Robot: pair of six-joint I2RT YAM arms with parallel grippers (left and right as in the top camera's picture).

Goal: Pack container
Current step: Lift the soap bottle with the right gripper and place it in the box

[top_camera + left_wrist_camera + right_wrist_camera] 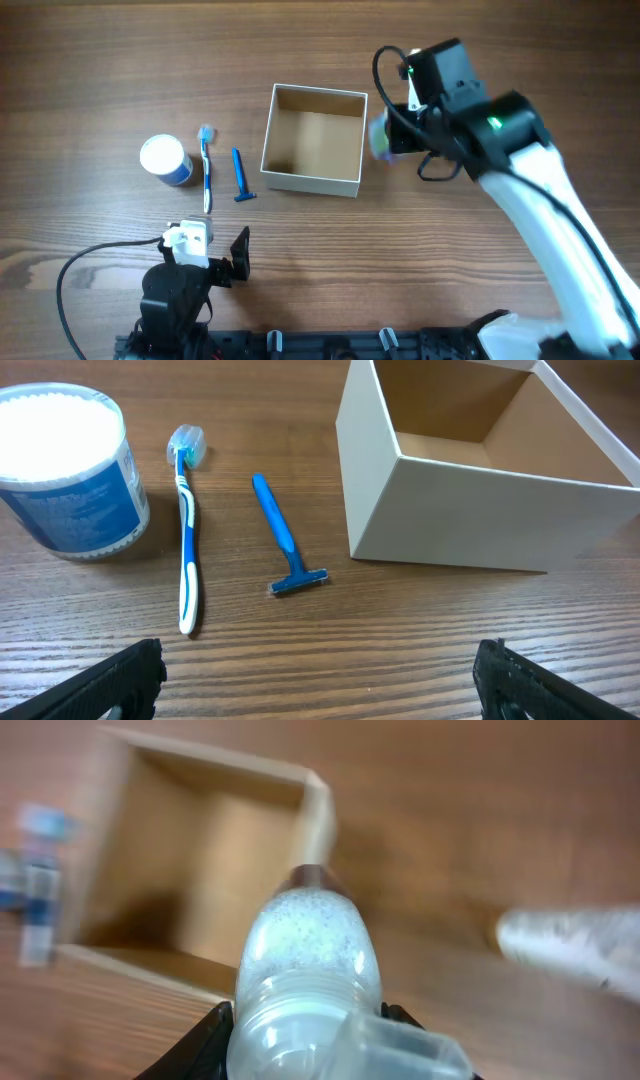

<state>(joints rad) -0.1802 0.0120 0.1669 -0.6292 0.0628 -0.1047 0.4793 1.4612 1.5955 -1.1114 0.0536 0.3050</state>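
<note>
1. The right pincer clamps a pale, speckled bottle.
2. The bottle's dark cap points at the container, open on the bench.
3. Right of the container is a blurred white shape.

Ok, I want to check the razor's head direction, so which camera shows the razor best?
The left wrist view: the razor lies close and sharp, head toward the camera, between the toothbrush and the container. Overhead shows it small, beside the container. The right wrist view is blurred; no razor discernible.
</note>
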